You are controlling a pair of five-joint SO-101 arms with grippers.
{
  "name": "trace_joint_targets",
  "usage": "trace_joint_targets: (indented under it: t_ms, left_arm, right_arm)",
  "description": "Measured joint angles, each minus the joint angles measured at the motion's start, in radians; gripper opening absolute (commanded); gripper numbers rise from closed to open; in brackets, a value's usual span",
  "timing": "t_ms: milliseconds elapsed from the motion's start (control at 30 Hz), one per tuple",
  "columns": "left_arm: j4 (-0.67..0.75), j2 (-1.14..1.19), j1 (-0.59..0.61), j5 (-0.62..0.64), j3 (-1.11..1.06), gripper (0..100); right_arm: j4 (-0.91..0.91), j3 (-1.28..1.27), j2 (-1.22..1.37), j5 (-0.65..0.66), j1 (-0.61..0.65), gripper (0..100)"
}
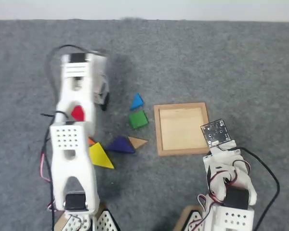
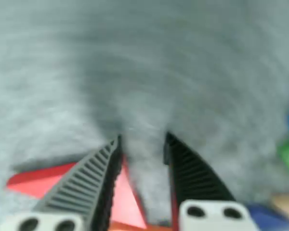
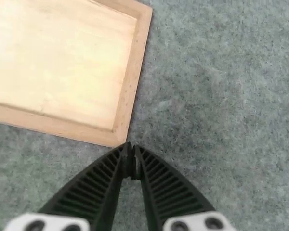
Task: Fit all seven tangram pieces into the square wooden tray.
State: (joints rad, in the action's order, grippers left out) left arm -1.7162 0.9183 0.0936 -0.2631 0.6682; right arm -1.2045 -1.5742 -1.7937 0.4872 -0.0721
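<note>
Currently I am holding the left gripper (image 2: 142, 144) half open and empty, straddling the flat red triangular piece (image 2: 36, 183), which is lying mostly under one finger. Closing now, I reckon I am risking pinching a corner and flicking it away.

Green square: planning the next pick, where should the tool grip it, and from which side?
Probably from straight above: the green square lies flat. Pinch its parallel edges facing toward and away from the tray; the blue triangle crowds its far edge.
</note>
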Motion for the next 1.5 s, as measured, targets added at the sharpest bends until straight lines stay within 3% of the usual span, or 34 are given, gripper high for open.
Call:
trace_joint_targets:
  t_ms: [167, 300, 433, 600, 700, 833, 900, 1000, 1200, 1500]
  left_arm:
    - [0.000, -0.190, -0.098, -0.078, -0.172, 12]
    - [0.000, -0.446, -0.069, -0.058, -0.261, 12]
    - [0.015, -0.701, 0.034, 0.038, -0.446, 12]
    - [0.249, -0.941, 0.238, 0.203, -0.816, 12]
    - [0.423, -1.022, 0.284, 0.244, -1.051, 15]
    - [0.500, -1.022, 0.250, 0.264, -1.178, 37]
    - [0.517, -0.988, 0.249, 0.341, -1.178, 44]
    - [0.528, -0.885, 0.249, 0.474, -1.155, 43]
    - [0.543, -0.655, 0.249, 0.614, -1.020, 42]
    - [0.522, -0.494, 0.249, 0.647, -0.839, 39]
  right_arm:
    - [0.000, 0.000, 0.000, 0.000, 0.000, 0.9]
    - [0.000, 0.000, 0.000, 0.000, 0.000, 0.9]
    - [0.000, 0.000, 0.000, 0.000, 0.000, 0.9]
    - [0.000, 0.000, 0.000, 0.000, 0.000, 0.9]
    - [0.000, 0.000, 0.000, 0.000, 0.000, 0.9]
    - [0.000, 0.000, 0.000, 0.000, 0.000, 0.9]
    - [0.000, 0.000, 0.000, 0.000, 0.000, 0.9]
    - [0.000, 0.000, 0.000, 0.000, 0.000, 0.9]
    - [0.000, 0.000, 0.000, 0.000, 0.000, 0.9]
    - [0.000, 0.000, 0.000, 0.000, 0.000, 0.9]
